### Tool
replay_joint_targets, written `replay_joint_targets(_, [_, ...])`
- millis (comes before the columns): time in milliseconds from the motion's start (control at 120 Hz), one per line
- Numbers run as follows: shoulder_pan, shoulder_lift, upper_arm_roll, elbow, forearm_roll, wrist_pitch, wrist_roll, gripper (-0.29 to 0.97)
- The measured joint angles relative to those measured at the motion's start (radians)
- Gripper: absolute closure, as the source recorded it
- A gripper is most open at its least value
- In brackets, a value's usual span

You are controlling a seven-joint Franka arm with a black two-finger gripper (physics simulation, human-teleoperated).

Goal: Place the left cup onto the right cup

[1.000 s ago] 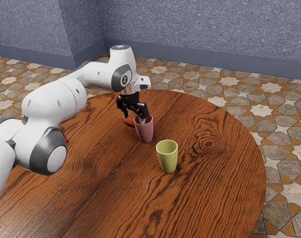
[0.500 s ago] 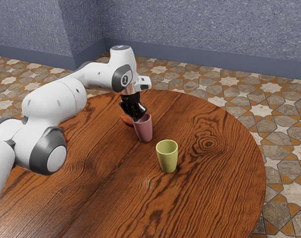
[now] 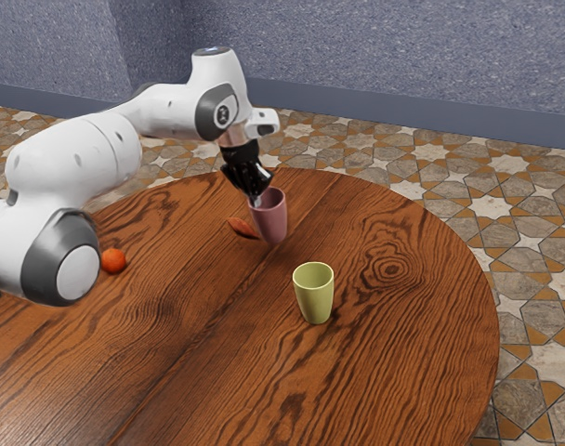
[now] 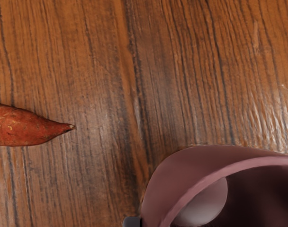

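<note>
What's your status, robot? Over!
Gripper shut on pink cup rim, cup tilted above table. Green cup upright, not yet reached. Sweet potato away from green cup, not blocking.

Sweet potato (image 3: 241, 226) — partly behind mauve cup (image 3: 270, 216)

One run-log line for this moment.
gripper: shut on mauve cup | mauve cup: tilted, off table | green cup: upright, empty | stacking: pending

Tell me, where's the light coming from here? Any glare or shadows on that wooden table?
Exterior view: soft, even light with no hard-edged shadows; the green cup leaves only a faint dark patch at its base on the table. Wrist view: a pale sheen runs along the wood grain between the sweet potato and the mauve cup, whose inside is shaded. The source itself cannot be told.
</note>
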Motion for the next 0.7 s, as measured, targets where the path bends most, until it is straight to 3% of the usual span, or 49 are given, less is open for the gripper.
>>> replay_joint_targets(167, [-0.004,-0.25,-0.056,-0.26,0.0,-0.001,-0.012,0.79])
replay_joint_targets(358, [-0.058,-0.41,-0.08,-0.39,0.01,-0.046,-0.046,0.79])
replay_joint_targets(483, [-0.113,-0.436,-0.081,-0.413,0.015,-0.061,-0.073,0.79])
replay_joint_targets(700, [-0.149,-0.384,-0.082,-0.406,0.015,-0.062,-0.116,0.79])
